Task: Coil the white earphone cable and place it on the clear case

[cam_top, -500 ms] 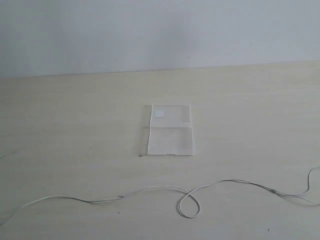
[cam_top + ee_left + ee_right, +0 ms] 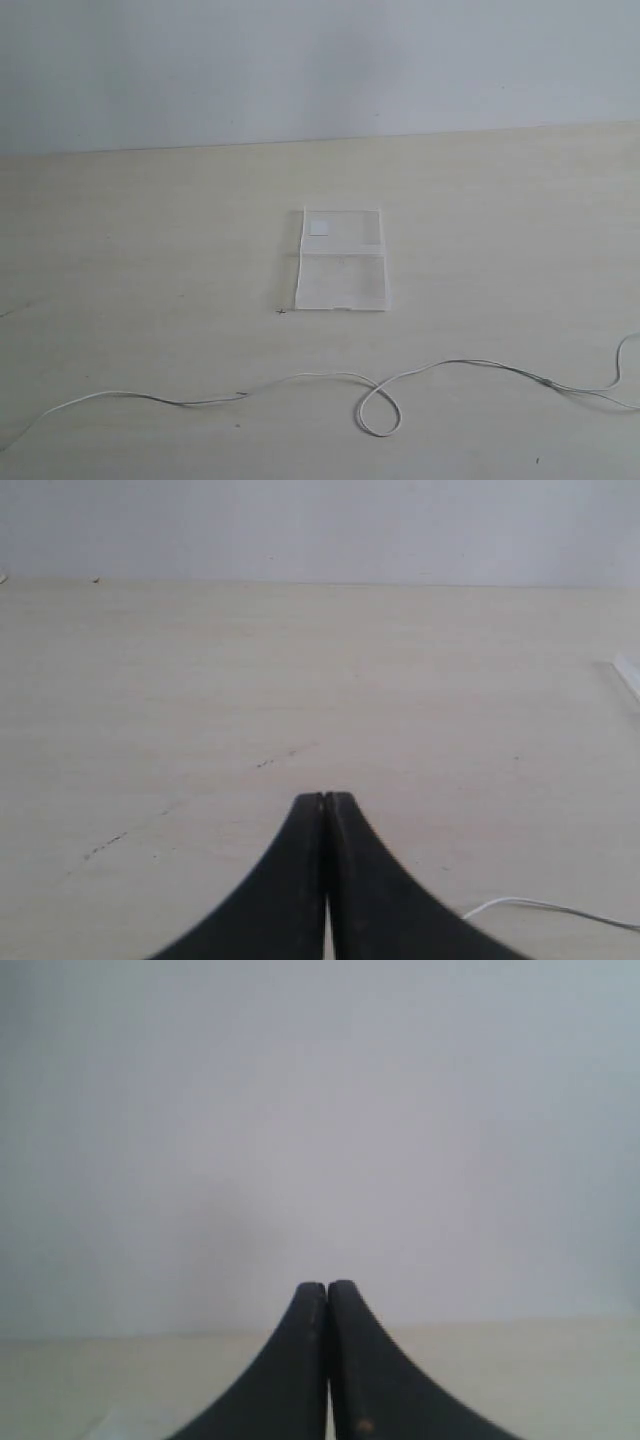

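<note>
The white earphone cable (image 2: 300, 379) lies stretched across the near part of the table, with one small loop (image 2: 378, 412) near the middle. Its ends run out of the exterior view on both sides. The clear case (image 2: 341, 260) lies flat at the table's centre, a small white label (image 2: 319, 228) on its far half. Neither arm shows in the exterior view. My left gripper (image 2: 325, 798) is shut with nothing in it, above bare table; a short stretch of the cable (image 2: 545, 909) lies beside it. My right gripper (image 2: 327, 1286) is shut and empty, facing the wall.
The pale wooden table (image 2: 150, 250) ends at a plain light wall (image 2: 320, 60) behind. A white object's edge (image 2: 628, 670) shows at the side of the left wrist view. A few small dark specks (image 2: 281, 311) mark the tabletop.
</note>
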{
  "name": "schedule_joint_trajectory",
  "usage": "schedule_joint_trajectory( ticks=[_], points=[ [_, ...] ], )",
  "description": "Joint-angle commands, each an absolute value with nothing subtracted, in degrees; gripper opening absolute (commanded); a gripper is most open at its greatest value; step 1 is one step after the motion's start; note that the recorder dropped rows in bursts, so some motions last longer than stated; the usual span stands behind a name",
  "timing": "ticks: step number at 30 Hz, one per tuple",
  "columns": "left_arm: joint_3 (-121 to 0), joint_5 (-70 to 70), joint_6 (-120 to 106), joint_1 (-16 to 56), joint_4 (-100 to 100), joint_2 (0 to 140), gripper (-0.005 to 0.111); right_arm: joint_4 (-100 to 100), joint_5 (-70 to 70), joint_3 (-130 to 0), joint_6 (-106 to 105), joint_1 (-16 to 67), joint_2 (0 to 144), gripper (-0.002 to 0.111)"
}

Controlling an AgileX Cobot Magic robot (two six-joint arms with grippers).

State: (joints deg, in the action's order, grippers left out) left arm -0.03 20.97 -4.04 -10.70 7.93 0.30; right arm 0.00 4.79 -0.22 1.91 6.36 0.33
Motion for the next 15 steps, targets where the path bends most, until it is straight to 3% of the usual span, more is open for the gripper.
schedule_joint_trajectory(
  ticks=[1,7,11,15],
  points=[
    [0.0,20.5,-3.9,-10.9,8.3,0.0,0.000,0.7,8.0,-5.2,1.5,6.0,0.0,0.000],
    [0.0,20.5,-3.9,-10.9,8.3,0.0,0.000,2.2,-14.8,-28.3,1.5,6.0,20.8,0.000],
    [0.0,20.5,-3.9,-10.9,8.3,0.0,0.000,2.2,-14.9,-33.8,1.5,6.0,33.8,0.000],
    [0.0,20.5,-3.9,-10.9,8.3,0.0,0.000,2.4,-9.3,-33.8,1.5,6.0,37.6,0.000]
  ],
)
